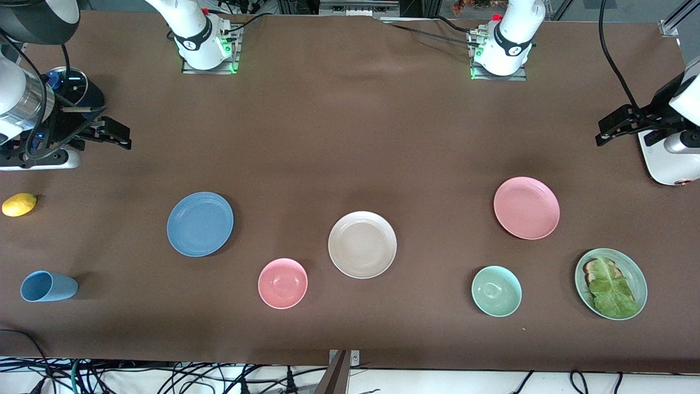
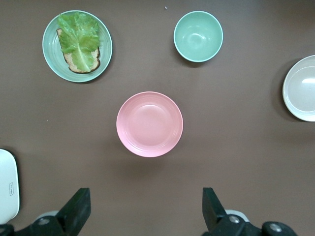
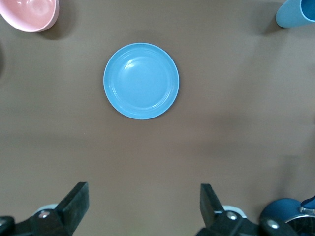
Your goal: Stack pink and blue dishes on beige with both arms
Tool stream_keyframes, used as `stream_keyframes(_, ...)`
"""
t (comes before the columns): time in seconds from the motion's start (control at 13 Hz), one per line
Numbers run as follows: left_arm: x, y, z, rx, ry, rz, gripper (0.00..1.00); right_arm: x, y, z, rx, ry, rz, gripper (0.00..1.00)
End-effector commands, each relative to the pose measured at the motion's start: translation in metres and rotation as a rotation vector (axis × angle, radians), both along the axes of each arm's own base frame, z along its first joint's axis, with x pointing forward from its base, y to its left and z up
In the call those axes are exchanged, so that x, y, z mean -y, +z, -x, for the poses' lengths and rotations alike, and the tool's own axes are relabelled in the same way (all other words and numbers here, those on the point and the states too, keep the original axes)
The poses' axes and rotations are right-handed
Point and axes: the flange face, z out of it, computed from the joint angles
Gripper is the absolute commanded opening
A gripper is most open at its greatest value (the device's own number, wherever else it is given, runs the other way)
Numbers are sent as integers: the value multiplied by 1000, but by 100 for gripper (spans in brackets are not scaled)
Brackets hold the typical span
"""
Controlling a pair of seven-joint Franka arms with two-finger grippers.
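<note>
The beige plate (image 1: 362, 244) lies mid-table. The blue plate (image 1: 199, 224) lies beside it toward the right arm's end, and the pink plate (image 1: 526, 207) toward the left arm's end. My left gripper (image 1: 615, 127) hangs high over the left arm's end of the table. It is open and empty, and in its wrist view the left gripper (image 2: 145, 196) frames bare cloth short of the pink plate (image 2: 149, 124). My right gripper (image 1: 112, 133) hangs high over the right arm's end, open and empty. In its wrist view the right gripper (image 3: 142, 191) is well short of the blue plate (image 3: 141, 80).
A pink bowl (image 1: 283, 283) sits near the beige plate, closer to the front camera. A green bowl (image 1: 496, 290) and a green plate with lettuce (image 1: 611, 283) lie nearer than the pink plate. A blue cup (image 1: 48, 286) and a lemon (image 1: 19, 204) lie at the right arm's end.
</note>
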Motion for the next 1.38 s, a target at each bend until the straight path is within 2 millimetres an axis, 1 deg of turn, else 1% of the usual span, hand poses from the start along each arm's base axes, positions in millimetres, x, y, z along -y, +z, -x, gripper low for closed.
stream_keyframes(0.0,2,6,-5,7,1,2,100,-4,8,4,15,-7,-10,100)
stream_keyframes(0.38,1,7,-4,8,3,4,100,-7,8,4,18,-2,-10,100)
stream_keyframes(0.85,2,7,-5,10,1,2,100,-5,6,5,12,-5,-9,100)
stream_keyframes(1.0,2,11,-5,19,1,2,100,-5,6,4,13,-5,-9,100)
stream_keyframes(1.31,3,7,-9,15,0,2,100,-5,6,4,13,-5,-9,100)
